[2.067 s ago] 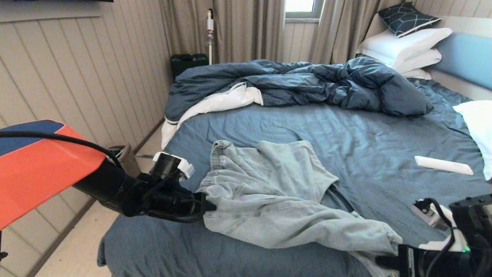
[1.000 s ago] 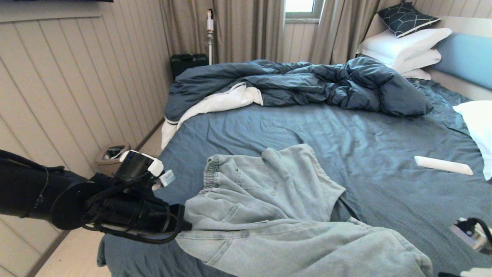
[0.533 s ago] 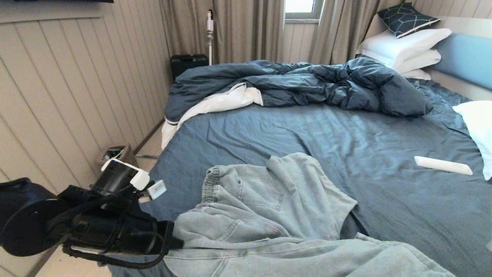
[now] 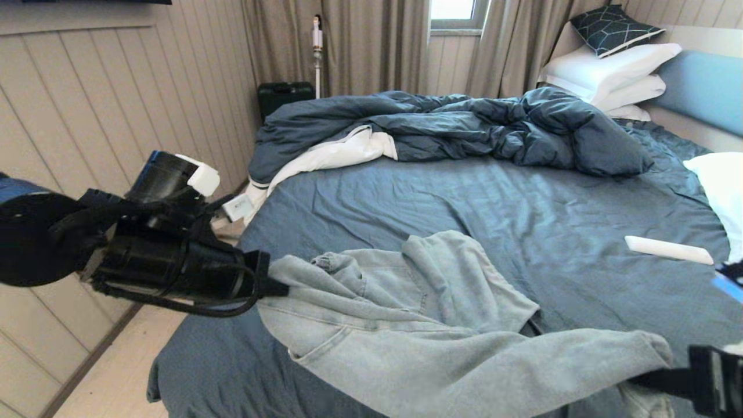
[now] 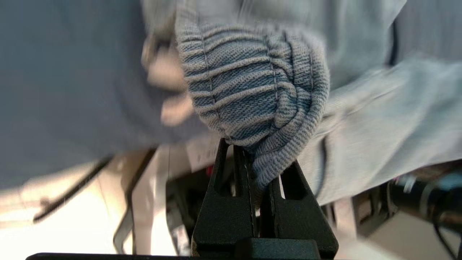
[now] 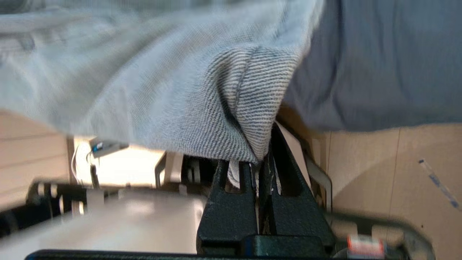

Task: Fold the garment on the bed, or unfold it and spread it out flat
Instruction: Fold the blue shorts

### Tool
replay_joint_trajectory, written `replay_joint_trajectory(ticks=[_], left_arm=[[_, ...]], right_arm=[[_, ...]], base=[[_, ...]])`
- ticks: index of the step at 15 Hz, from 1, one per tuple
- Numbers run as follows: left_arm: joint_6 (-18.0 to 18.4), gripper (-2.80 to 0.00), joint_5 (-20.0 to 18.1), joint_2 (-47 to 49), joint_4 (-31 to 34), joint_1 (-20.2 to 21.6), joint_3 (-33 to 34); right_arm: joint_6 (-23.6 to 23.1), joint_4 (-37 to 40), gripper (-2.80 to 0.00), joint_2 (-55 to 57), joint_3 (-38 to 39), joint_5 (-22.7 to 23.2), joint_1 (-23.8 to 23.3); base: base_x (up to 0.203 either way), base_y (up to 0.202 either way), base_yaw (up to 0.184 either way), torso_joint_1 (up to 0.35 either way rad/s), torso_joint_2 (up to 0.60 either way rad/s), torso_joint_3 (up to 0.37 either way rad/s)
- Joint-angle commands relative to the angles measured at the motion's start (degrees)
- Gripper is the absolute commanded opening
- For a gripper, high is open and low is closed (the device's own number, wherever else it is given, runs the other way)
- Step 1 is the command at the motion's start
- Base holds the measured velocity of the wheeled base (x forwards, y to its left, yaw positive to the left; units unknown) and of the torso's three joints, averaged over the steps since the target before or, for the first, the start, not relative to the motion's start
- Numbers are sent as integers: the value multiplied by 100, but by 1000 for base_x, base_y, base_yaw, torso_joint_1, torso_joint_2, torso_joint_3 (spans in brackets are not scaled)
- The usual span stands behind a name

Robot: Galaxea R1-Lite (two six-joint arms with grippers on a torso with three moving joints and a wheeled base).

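The garment (image 4: 441, 342), pale washed-blue trousers, hangs stretched between my two grippers above the near part of the bed (image 4: 511, 203). My left gripper (image 4: 278, 287) is shut on the gathered waistband (image 5: 252, 97) at the near left. My right gripper (image 4: 667, 371) at the lower right edge is shut on a leg hem (image 6: 249, 108). The far leg still rests on the dark sheet. The drawstring is out of sight.
A rumpled dark blue duvet (image 4: 453, 125) with white lining lies across the far half of the bed. White pillows (image 4: 609, 69) stack by the headboard (image 4: 702, 87). A white remote-like bar (image 4: 667, 249) lies on the sheet at right. A wooden wall runs along the left.
Both grippers pulled the trousers toward the near edge, then lifted. The left gripper has risen with the waistband, and the right gripper has come back into view holding the hem.
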Motion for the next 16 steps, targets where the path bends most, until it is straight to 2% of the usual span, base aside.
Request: replay_joint_trajectory(ticks=[1,6,8,10,16], left_arm=[[-15,-280,-12,840,14,24,-716],[-29,-280,-14,2171,35,458,-2331],[-37,-280,-42,2473,36,716,-2729],[-53,-280,-51,2716,46,859,-2974],[-29,-280,-52,3214,35,873,-3208]], right_arm=[[-33,-312,-280,1245,-310,39,-253],[-243,-906,-280,3001,-1678,565,-1383],[-290,-1136,-280,3365,-2021,642,-1510],[-325,-1678,-280,3758,-2208,641,-1528],[-303,-1951,-280,4822,-2925,626,-1459]], base=[[0,0,0,0,0,0],[0,0,0,0,0,0],[0,0,0,0,0,0],[0,0,0,0,0,0],[0,0,0,0,0,0]])
